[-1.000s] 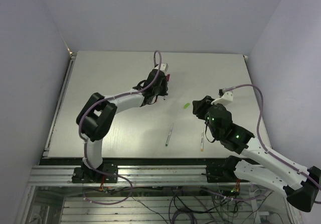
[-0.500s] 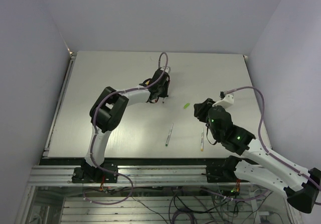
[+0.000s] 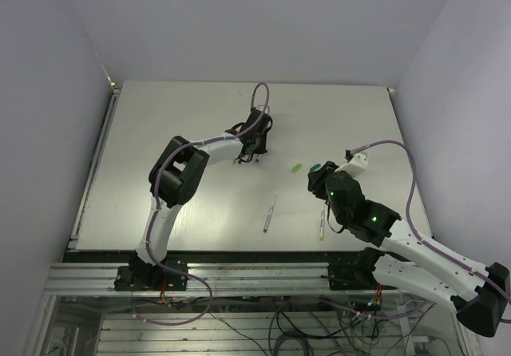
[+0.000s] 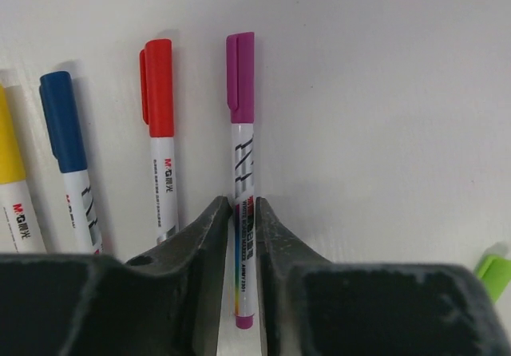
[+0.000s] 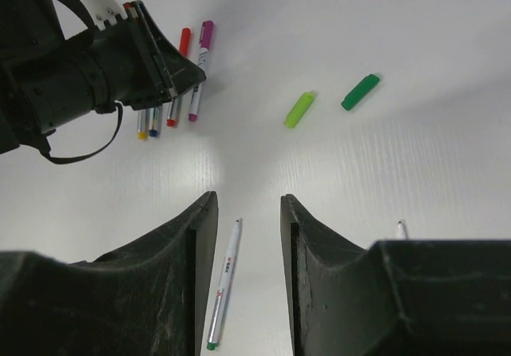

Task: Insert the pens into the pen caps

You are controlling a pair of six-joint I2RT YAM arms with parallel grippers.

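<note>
The left end effector (image 4: 243,204) sits low over the desk (image 4: 383,92), fingers barely parted either side of the capped magenta pen (image 4: 243,164). It lies flat beside the red pen (image 4: 160,148), blue pen (image 4: 72,164) and yellow pen (image 4: 16,180). Whether the fingers pinch it cannot be told. The right end effector (image 5: 247,200) hovers spread and empty above an uncapped pen (image 5: 224,280). Beyond it the light green cap (image 5: 299,108) and dark green cap (image 5: 360,92) lie loose, near each other.

Left arm's elbow (image 3: 180,168) swung right and away from its base, closing in on its own jaws, left gripper (image 4: 242,212) turned slightly, right gripper (image 5: 247,204) drawn back a touch, dark green cap (image 3: 317,166) now uncovered just ahead of its jaws
</note>
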